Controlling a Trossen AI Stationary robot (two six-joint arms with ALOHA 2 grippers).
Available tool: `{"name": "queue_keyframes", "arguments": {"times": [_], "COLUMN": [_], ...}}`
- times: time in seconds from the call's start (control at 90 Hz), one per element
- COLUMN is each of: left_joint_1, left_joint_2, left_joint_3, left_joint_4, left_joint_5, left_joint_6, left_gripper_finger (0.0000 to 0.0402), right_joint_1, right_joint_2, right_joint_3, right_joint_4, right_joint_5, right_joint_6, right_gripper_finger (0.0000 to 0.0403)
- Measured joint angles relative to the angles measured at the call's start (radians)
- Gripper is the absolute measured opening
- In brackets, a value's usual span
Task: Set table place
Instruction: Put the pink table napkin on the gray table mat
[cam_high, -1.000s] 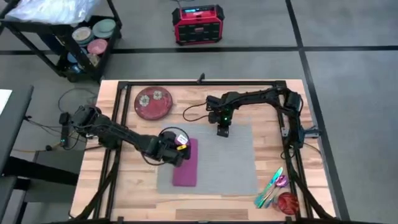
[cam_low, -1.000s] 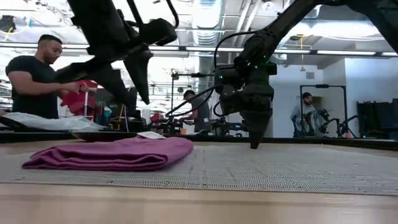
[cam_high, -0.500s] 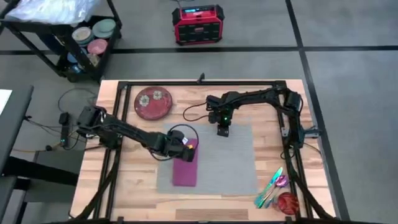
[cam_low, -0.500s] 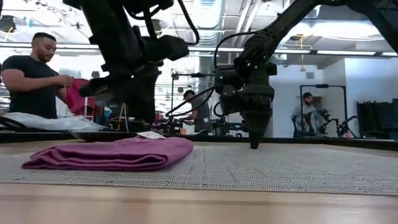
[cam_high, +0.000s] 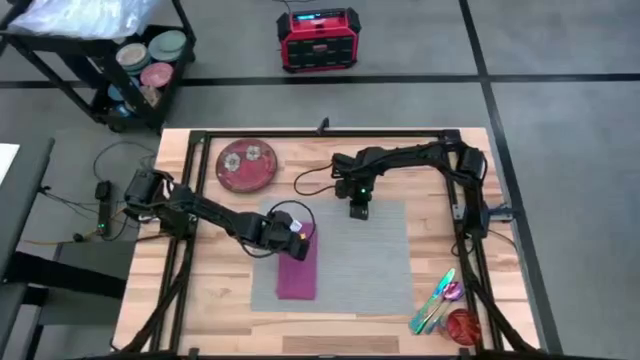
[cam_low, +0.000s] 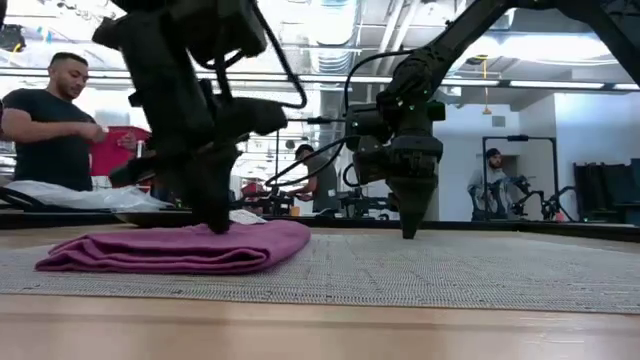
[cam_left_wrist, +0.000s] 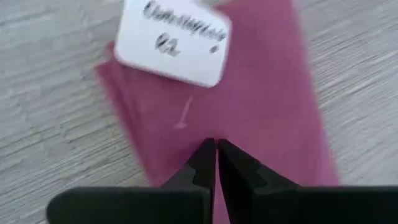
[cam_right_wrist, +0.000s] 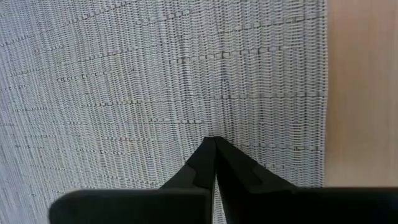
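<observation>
The grey placemat (cam_high: 360, 260) lies flat in the middle of the wooden table (cam_high: 215, 290). A folded purple napkin (cam_high: 297, 268) lies along the mat's left part, with a white tag (cam_left_wrist: 174, 40) at its far end. My left gripper (cam_high: 297, 237) is shut and down on that far end. My right gripper (cam_high: 358, 212) is shut, with its tips on the mat by its far edge. My left gripper touches the top of the napkin's far end (cam_left_wrist: 186, 118) with its shut fingertips, just short of the white tag. It comes from above, slanting in from the table's left. The napkin lies flat on the mat. My right gripper stands with its shut fingertips on the placemat (cam_right_wrist: 186, 112), a little inside the mat's far edge. The fingers point straight down. The mat lies flat on the table under them.
A red patterned plate (cam_high: 247, 165) sits at the far left of the table. Coloured cutlery (cam_high: 437, 300) and a red round thing (cam_high: 462, 325) lie at the near right corner. People stand in the room beyond the table.
My left gripper has moved toward the table's right edge and come down from above the napkin onto its far end. The napkin and the mat have stayed where they were.
</observation>
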Motion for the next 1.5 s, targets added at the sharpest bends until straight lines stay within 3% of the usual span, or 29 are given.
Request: {"name": "queue_keyframes", "arguments": {"times": [0.2, 0.356, 0.733, 0.978, 1.156, 1.5], "left_joint_1": [-0.007, -0.009, -0.041, -0.048, -0.049, -0.051], "left_joint_2": [-0.004, -0.005, -0.008, -0.007, -0.007, -0.006], "left_joint_3": [-0.045, -0.047, -0.047, -0.048, -0.048, -0.051], "left_joint_4": [0.028, -0.056, -0.174, -0.208, -0.255, -0.232], "left_joint_5": [0.046, 0.094, 0.188, 0.178, 0.145, 0.134], "left_joint_6": [-0.061, -0.080, 0.005, -0.032, -0.221, -0.235], "left_gripper_finger": [0.0000, 0.0000, 0.0000, 0.0000, 0.0000, 0.0000], "right_joint_1": [-0.017, -0.033, -0.042, -0.042, -0.042, -0.042], "right_joint_2": [0.000, 0.000, 0.001, 0.001, 0.001, 0.004], "right_joint_3": [0.000, 0.002, 0.001, 0.001, 0.001, 0.000], "right_joint_4": [0.008, 0.026, 0.022, 0.023, 0.022, 0.026], "right_joint_5": [-0.001, -0.001, -0.001, -0.001, -0.002, -0.016], "right_joint_6": [0.000, -0.004, -0.011, -0.034, -0.034, -0.049], "right_gripper_finger": [0.0000, 0.0000, 0.0000, 0.0000, 0.0000, 0.0000]}}
